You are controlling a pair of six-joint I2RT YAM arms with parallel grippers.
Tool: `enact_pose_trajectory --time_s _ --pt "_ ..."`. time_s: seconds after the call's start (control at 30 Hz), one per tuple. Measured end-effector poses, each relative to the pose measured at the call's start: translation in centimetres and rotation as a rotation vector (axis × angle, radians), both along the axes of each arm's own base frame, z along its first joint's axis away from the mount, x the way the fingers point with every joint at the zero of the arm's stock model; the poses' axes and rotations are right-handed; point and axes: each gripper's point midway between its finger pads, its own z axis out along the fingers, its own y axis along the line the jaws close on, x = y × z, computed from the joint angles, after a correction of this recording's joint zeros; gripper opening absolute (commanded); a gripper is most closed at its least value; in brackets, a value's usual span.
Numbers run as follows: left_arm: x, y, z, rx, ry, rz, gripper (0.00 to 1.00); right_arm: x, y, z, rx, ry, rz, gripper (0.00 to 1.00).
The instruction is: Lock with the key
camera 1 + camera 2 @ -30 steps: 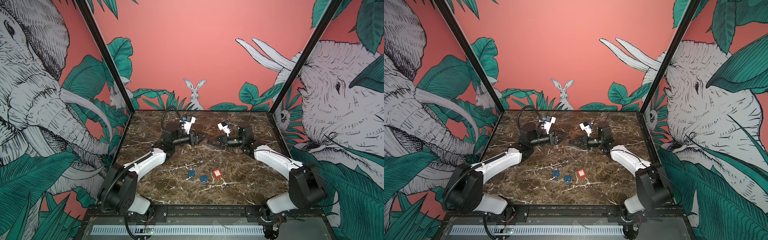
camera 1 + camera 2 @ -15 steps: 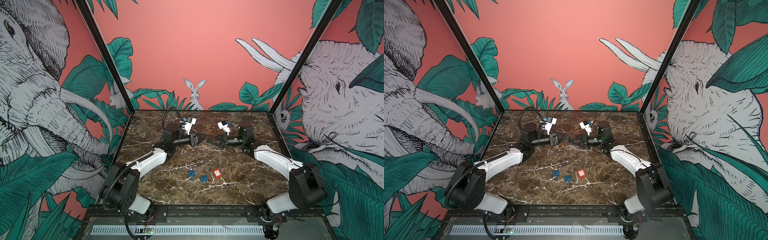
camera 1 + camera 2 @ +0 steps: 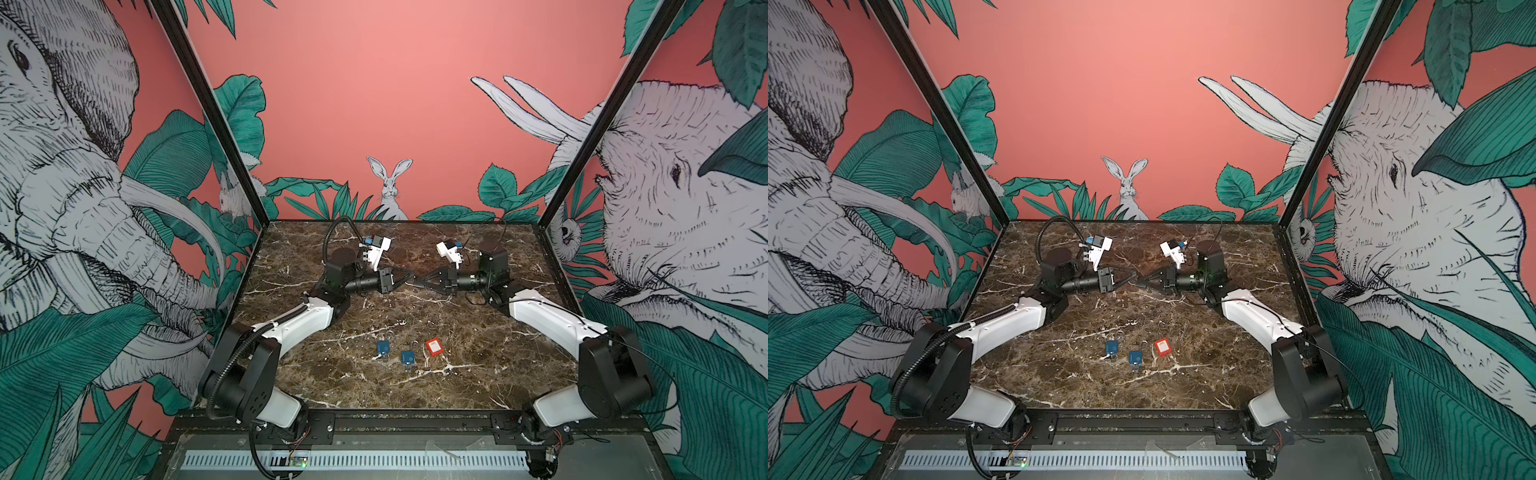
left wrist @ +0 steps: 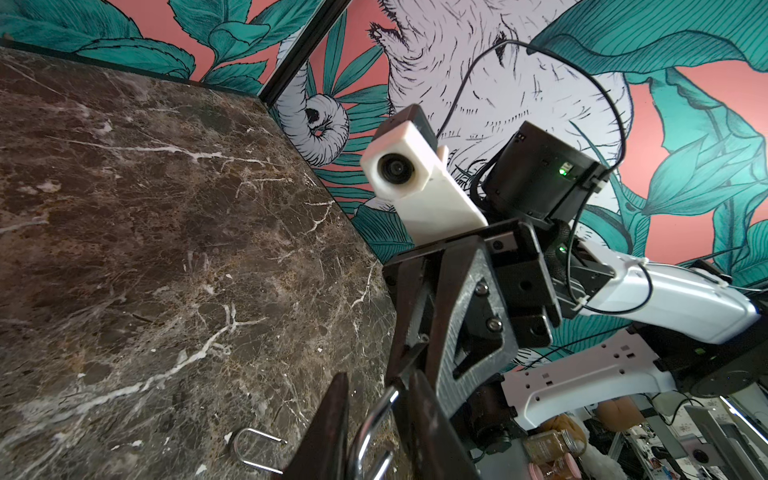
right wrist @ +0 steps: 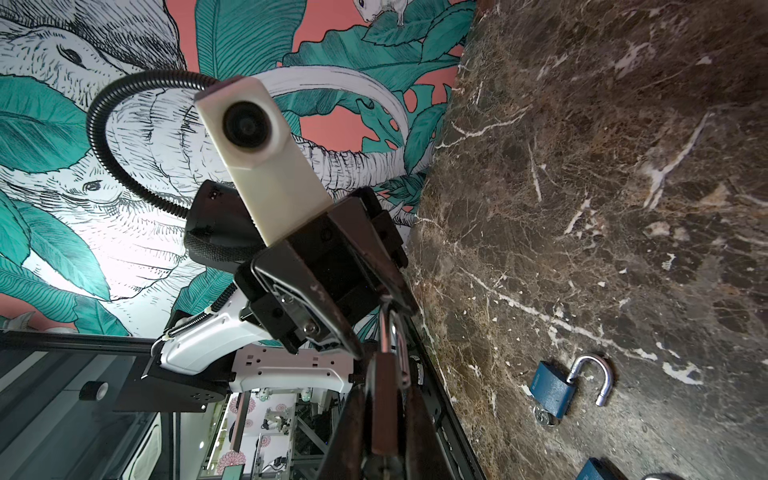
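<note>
Where the arms meet in both top views, your left gripper (image 3: 406,277) and right gripper (image 3: 418,283) hover tip to tip. On the surface (image 3: 478,374) lie two blue padlocks (image 3: 383,348) and one red padlock (image 3: 433,346). Left wrist view: the left jaws flank a shackle (image 4: 372,419), and you cannot tell if they grip. Right wrist view: the right gripper clamps a fourth padlock (image 5: 382,403). Next, probably, press its shackle shut.

Coral walls (image 3: 374,83) printed with elephants (image 3: 62,187), a rabbit (image 3: 390,187) and green leaves (image 3: 241,108) close three sides, with black posts (image 3: 208,112) at the back corners. Below lies a dark brown marble table (image 3: 478,374), veined white and evenly lit.
</note>
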Motion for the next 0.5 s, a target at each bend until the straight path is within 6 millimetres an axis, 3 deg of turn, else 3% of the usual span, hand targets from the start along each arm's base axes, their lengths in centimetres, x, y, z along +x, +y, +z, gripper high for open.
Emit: enact_pose_trajectory --time_s 0.5 --pt "-0.03 -0.28 -0.43 -0.019 0.031 -0.019 0.14 0.09 -0.88 0.09 -0.021 -0.058 -0.014 0.00"
